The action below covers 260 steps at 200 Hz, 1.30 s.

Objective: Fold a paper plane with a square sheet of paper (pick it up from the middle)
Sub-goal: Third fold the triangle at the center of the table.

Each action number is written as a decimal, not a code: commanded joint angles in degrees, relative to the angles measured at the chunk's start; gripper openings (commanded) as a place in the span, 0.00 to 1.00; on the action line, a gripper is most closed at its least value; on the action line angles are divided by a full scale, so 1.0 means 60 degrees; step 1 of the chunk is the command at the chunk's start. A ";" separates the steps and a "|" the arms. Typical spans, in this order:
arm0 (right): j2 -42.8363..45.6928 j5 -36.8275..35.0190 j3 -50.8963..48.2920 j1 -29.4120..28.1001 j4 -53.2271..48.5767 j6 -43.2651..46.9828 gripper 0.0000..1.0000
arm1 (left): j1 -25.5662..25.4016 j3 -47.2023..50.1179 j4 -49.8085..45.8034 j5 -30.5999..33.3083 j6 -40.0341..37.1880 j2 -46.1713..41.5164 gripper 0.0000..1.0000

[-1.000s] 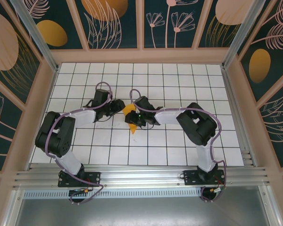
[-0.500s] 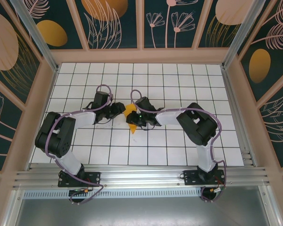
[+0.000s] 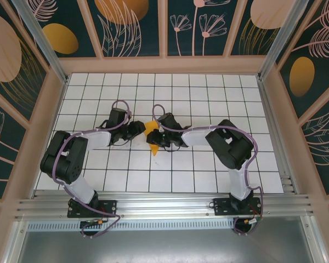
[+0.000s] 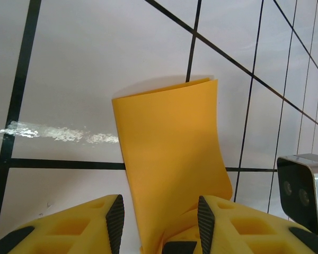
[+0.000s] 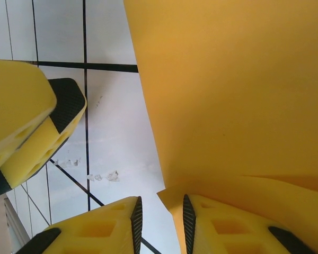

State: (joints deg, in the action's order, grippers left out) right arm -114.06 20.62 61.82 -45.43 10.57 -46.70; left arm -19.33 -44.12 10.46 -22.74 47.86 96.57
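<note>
The folded orange-yellow paper sheet (image 3: 151,129) is at the middle of the white, black-gridded bench (image 3: 208,87), between both arms. The left end effector (image 4: 160,214) is spread around its near end, with one pad above it. The right end effector (image 5: 160,214) is narrowly parted, with the paper's edge against one pad.

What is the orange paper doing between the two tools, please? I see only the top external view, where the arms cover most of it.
Observer: From the left wrist, the paper is folded over, two layers showing at its far edge.
Operator: Is the left tool gripping it?
Observer: The left tool has its jaws apart; bare table shows beside the paper inside the gap.
Operator: And the right tool?
Observer: The right tool has its jaws narrowly apart, table visible in the gap and the paper's edge at one side.
</note>
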 commanded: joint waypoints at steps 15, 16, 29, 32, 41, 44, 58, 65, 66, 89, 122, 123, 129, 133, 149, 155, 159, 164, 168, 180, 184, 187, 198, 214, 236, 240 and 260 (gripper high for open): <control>-0.0021 -0.0177 -0.0346 0.0057 -0.0317 0.0142 0.15 | 0.0058 0.0174 0.0199 -0.0163 0.0112 -0.0334 0.43; -0.0027 -0.0181 -0.0344 0.0050 -0.0321 0.0147 0.15 | 0.0058 0.0175 0.0195 -0.0164 0.0118 -0.0334 0.44; -0.0025 -0.0225 -0.0356 0.0061 -0.0366 0.0124 0.10 | 0.0053 0.0210 0.0204 -0.0190 0.0125 -0.0356 0.44; -0.0026 -0.0241 -0.0344 0.0050 -0.0377 0.0128 0.09 | 0.0057 0.0218 0.0223 -0.0190 0.0130 -0.0362 0.43; -0.0053 -0.0271 -0.0348 0.0072 -0.0405 0.0121 0.06 | 0.0058 0.0233 0.0231 -0.0222 0.0126 -0.0378 0.43; -0.0037 -0.0262 -0.0349 0.0077 -0.0413 0.0118 0.05 | 0.0052 0.0247 0.0234 -0.0234 0.0125 -0.0385 0.44; -0.0047 -0.0295 -0.0345 0.0071 -0.0433 0.0098 0.03 | 0.0057 0.0285 0.0249 -0.0287 0.0126 -0.0403 0.43; -0.0057 -0.0313 -0.0343 0.0076 -0.0463 0.0107 0.02 | 0.0057 0.0304 0.0268 -0.0331 0.0118 -0.0429 0.42; -0.0052 -0.0315 -0.0336 0.0081 -0.0475 0.0107 0.02 | 0.0050 0.0306 0.0273 -0.0343 0.0114 -0.0426 0.42; -0.0126 -0.0346 -0.0255 0.0079 -0.0617 0.0091 0.00 | 0.0043 0.0436 0.0435 -0.0637 0.0155 -0.0480 0.36; -0.0272 -0.0346 -0.0086 0.0070 -0.0775 0.0055 0.00 | -0.0083 0.0765 0.0872 -0.1231 0.0344 -0.0524 0.18; -0.0277 -0.0346 -0.0082 0.0071 -0.0770 0.0044 0.00 | -0.0093 0.0771 0.0875 -0.1247 0.0344 -0.0524 0.17; -0.0298 -0.0335 -0.0065 0.0072 -0.0783 0.0048 0.00 | -0.0149 0.0801 0.0881 -0.1290 0.0358 -0.0510 0.14; -0.0300 -0.0345 -0.0061 0.0079 -0.0788 0.0026 0.00 | -0.0188 0.0826 0.0886 -0.1303 0.0359 -0.0509 0.12; -0.0327 -0.0346 -0.0061 0.0072 -0.0794 -0.0003 0.00 | -0.0329 0.0948 0.0924 -0.1347 0.0388 -0.0484 0.05; -0.0326 -0.0353 -0.0043 0.0071 -0.0800 -0.0011 0.00 | -0.0359 0.0987 0.0927 -0.1349 0.0395 -0.0475 0.02; -0.0341 -0.0358 -0.0049 0.0072 -0.0822 -0.0016 0.00 | -0.0367 0.1008 0.0927 -0.1351 0.0389 -0.0455 0.01; -0.0350 -0.0371 -0.0050 0.0072 -0.0838 -0.0011 0.00 | -0.0378 0.1049 0.0937 -0.1365 0.0399 -0.0439 0.00; -0.0343 -0.0368 -0.0046 0.0072 -0.0830 -0.0017 0.00 | -0.0381 0.1073 0.0965 -0.1366 0.0396 -0.0424 0.00; -0.0345 -0.0360 -0.0035 0.0081 -0.0845 -0.0014 0.00 | -0.0419 0.1069 0.1002 -0.1424 0.0403 -0.0326 0.00; -0.0346 -0.0369 -0.0010 0.0076 -0.0852 -0.0015 0.00 | -0.0436 0.1069 0.1037 -0.1473 0.0423 -0.0296 0.00; -0.0354 -0.0366 -0.0019 0.0072 -0.0853 -0.0013 0.00 | -0.0440 0.1076 0.1082 -0.1509 0.0431 -0.0267 0.00; -0.0349 -0.0375 -0.0008 0.0079 -0.0863 -0.0013 0.00 | -0.0493 0.1069 0.1218 -0.1627 0.0484 -0.0192 0.00; -0.0364 -0.0375 0.0016 0.0072 -0.0895 -0.0022 0.00 | -0.0542 0.1012 0.1228 -0.1643 0.0485 -0.0122 0.00; -0.0370 -0.0390 0.0041 0.0074 -0.0928 -0.0018 0.00 | -0.0568 0.0977 0.1116 -0.1625 0.0441 -0.0030 0.00; -0.0371 -0.0390 0.0038 0.0072 -0.0950 -0.0011 0.00 | -0.0572 0.0981 0.1104 -0.1610 0.0427 -0.0014 0.00; -0.0363 -0.0405 0.0059 0.0073 -0.0951 -0.0017 0.00 | -0.0580 0.0956 0.0954 -0.1474 0.0331 0.0061 0.00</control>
State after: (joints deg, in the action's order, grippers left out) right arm -114.13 19.59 61.76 -45.32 8.78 -46.61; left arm -22.52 -37.93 16.29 -31.27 50.24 95.74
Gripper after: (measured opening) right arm 0.048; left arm 0.053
